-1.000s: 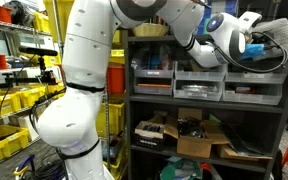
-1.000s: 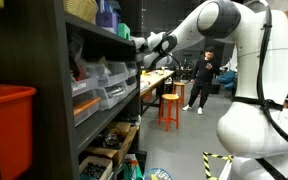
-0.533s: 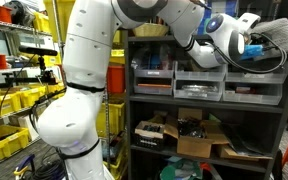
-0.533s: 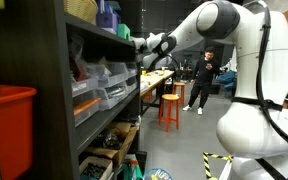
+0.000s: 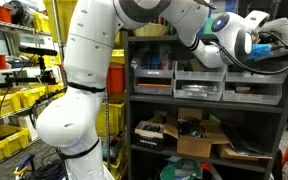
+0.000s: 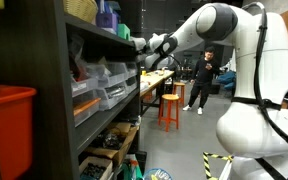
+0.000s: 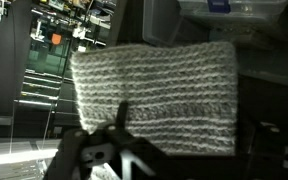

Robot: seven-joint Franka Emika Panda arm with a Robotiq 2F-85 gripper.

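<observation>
A grey knitted cloth fills the middle of the wrist view, hanging at the right end of the dark shelf unit. My gripper is right up against it, jaws wide and open; one dark finger overlaps the cloth's lower edge. In an exterior view the cloth shows as a grey lump at the top right of the shelf, with my gripper reaching it from the left. From the side, my gripper is at the shelf's top edge. Whether the fingers touch the cloth is unclear.
Grey drawer bins fill the middle shelf and cardboard boxes the lower one. A woven basket stands on the shelf top. Yellow crates sit on a rack beside the arm. A red bin, an orange stool and a standing person are nearby.
The wrist has shifted slightly toward the grey cloth. The jaws stay wide.
</observation>
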